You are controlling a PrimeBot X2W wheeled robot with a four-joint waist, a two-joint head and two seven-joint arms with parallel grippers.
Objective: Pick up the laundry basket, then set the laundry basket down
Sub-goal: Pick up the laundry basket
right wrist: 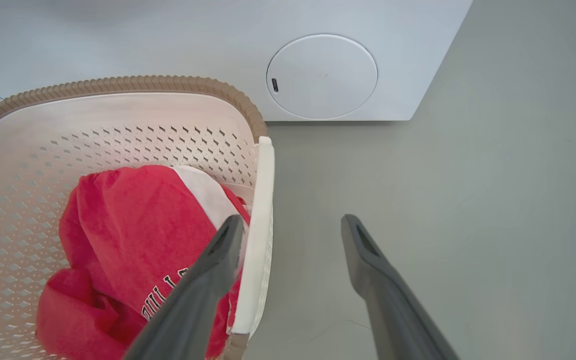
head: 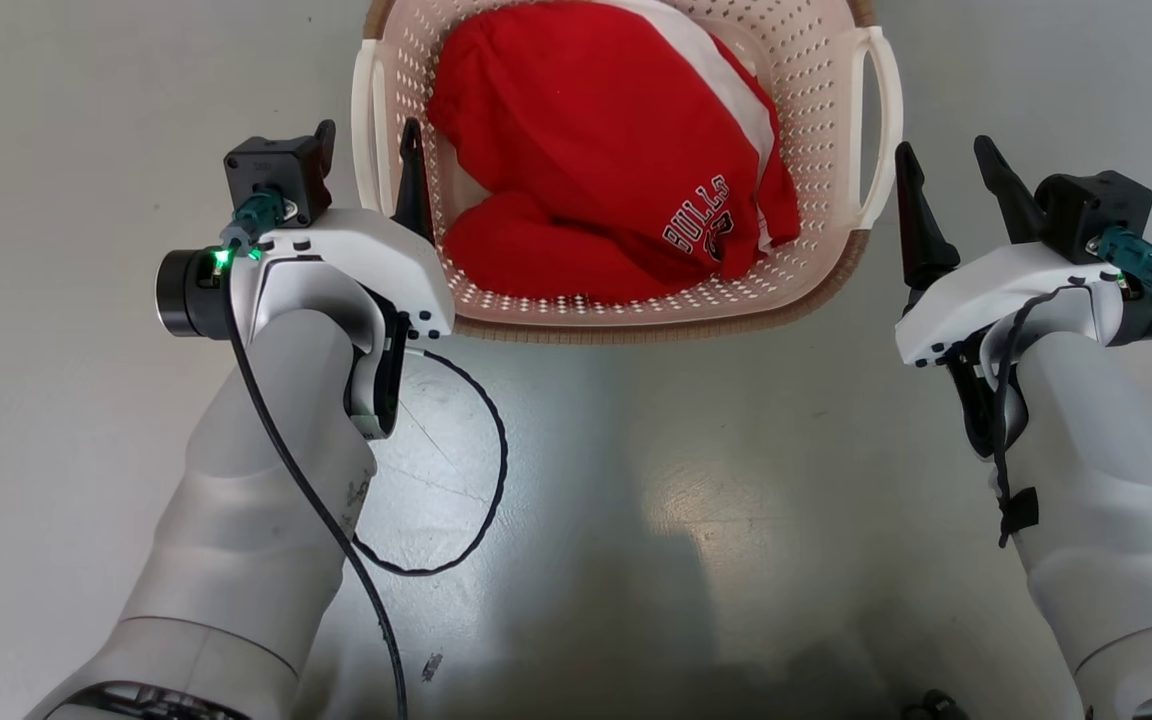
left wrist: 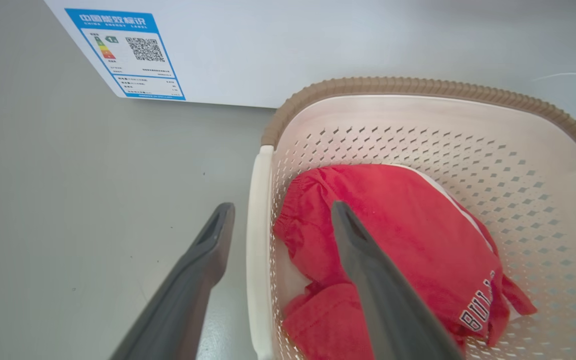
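- The basket (head: 836,100) sits on the floor (head: 636,500), straight ahead of the robot and between its two tools.
- A red garment (head: 586,130) with white lettering lies crumpled inside it.
- The left tool (head: 368,160) is spread wide and straddles the basket's left handle (left wrist: 258,240). One finger is outside the wall and the other is inside, over the garment.
- It grips nothing.
- The right tool (head: 945,150) is also wide and holds nothing. It is at the right handle (head: 884,120), with its inner finger (right wrist: 218,260) just beside that handle.
- I cannot tell whether that finger touches the handle.
- A white washer (right wrist: 168,35) stands just behind the basket's far rim (left wrist: 418,87).
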